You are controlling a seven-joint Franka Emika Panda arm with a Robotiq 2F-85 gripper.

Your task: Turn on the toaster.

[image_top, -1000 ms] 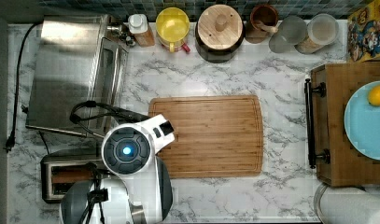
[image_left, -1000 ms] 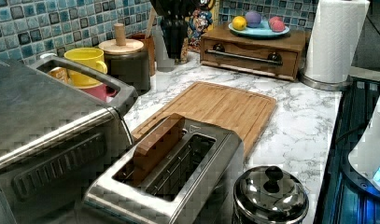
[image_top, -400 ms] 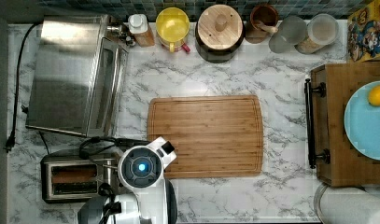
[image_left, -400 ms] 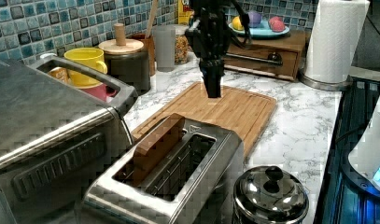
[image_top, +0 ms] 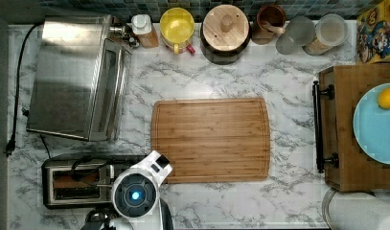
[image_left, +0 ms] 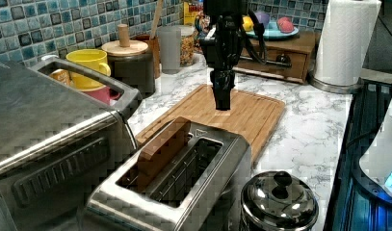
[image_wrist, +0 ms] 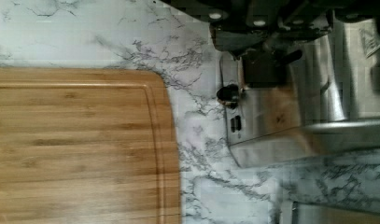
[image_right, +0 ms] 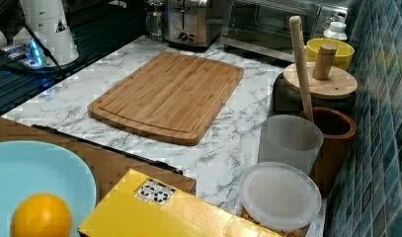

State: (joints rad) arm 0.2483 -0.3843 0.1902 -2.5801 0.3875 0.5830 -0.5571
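While hanging vertical, claw point(image_left: 222, 102) hovers above toaster point(image_left: 176, 180) end.

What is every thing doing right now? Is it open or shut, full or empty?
toaster: a brown slice stands up out of one slot, the other slot empty
toaster oven: door shut
dark jar: wooden lid on
clear tub: lid on
steel pot: lid on
cutting board: bare
gripper: hovers over the toaster's end, off the cutting board

Steel toaster point(image_top: 77, 179), bamboo-brown cutting board point(image_top: 211, 140), white grey-veined marble counter point(image_top: 288, 76), yellow mug point(image_top: 177, 24)
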